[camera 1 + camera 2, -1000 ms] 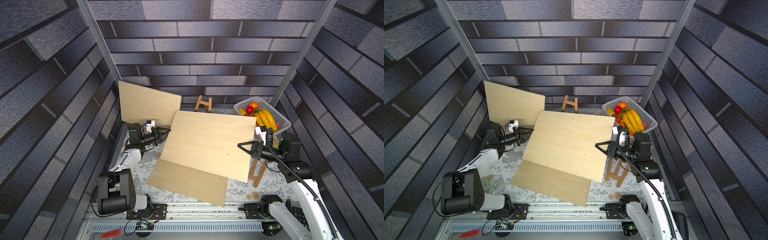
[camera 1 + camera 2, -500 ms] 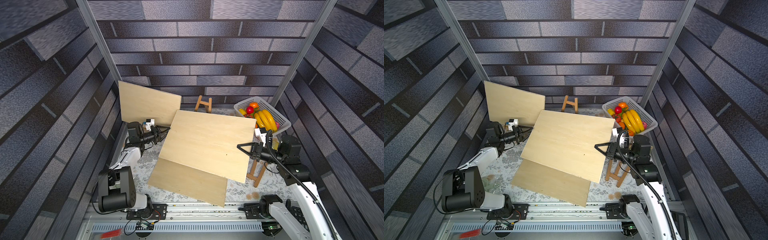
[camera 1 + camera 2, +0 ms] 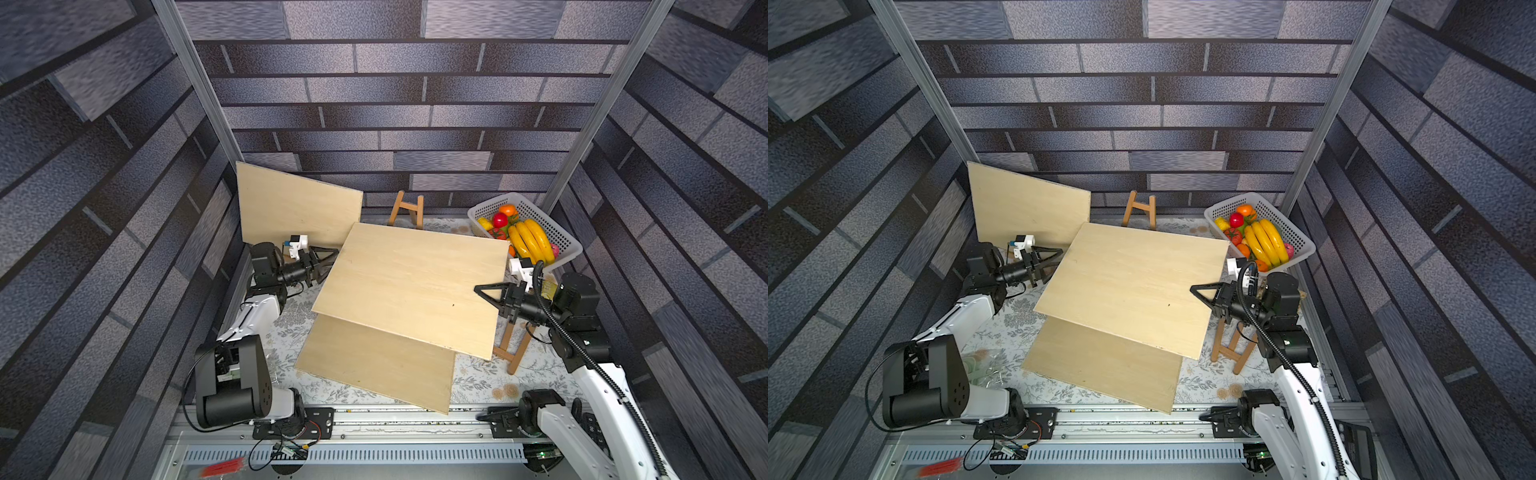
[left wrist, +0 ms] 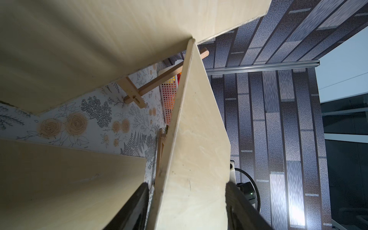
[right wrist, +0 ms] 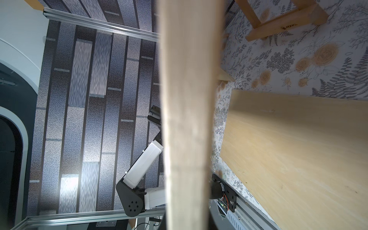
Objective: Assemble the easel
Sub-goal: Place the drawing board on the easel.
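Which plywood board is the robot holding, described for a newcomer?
Above the floral tablecloth, look between left gripper and right gripper. The raised board spans them, the right gripper shut on its edge. Unlike the flat board beneath and the leaning board at the back wall, it is lifted, tilted.

Raised plywood board (image 3: 409, 286): large, pale, tilted above the table, right edge pinched in the right claw (image 3: 478, 287). Flat plywood board (image 3: 374, 365) on the table, partly beneath it. Leaning plywood board (image 3: 295, 205) upright on its long edge against the back wall. Small easel frame (image 3: 407, 210) of wood standing by the back wall. Second easel frame (image 3: 513, 347) beneath the raised board's right edge.
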{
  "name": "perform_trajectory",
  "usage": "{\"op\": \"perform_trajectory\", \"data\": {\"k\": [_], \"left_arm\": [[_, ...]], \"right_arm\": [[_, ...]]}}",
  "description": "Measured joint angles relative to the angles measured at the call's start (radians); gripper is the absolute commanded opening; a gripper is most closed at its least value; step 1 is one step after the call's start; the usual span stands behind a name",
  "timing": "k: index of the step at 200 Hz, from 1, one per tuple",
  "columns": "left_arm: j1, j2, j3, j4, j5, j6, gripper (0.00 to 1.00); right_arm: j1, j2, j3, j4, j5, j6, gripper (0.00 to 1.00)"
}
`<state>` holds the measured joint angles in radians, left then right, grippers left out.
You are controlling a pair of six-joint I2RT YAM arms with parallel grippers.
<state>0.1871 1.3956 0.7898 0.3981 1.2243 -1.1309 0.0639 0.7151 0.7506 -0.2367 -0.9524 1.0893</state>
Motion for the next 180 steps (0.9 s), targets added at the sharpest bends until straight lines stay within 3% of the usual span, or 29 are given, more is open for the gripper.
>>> {"op": "perform_trajectory", "data": {"k": [117, 180], "left_arm": [[0.031, -0.002, -0.013, 0.006, 0.003, -0.002, 0.7], [0.031, -0.013, -0.03, 0.006, 0.003, -0.004, 0.7]], "right_arm": [[-0.1, 0.001, 0.106, -0.044, 0.053, 0.043, 0.0], [-0.118, 0.066, 0.318, -0.084, 0.059, 0.034, 0.0]]}}
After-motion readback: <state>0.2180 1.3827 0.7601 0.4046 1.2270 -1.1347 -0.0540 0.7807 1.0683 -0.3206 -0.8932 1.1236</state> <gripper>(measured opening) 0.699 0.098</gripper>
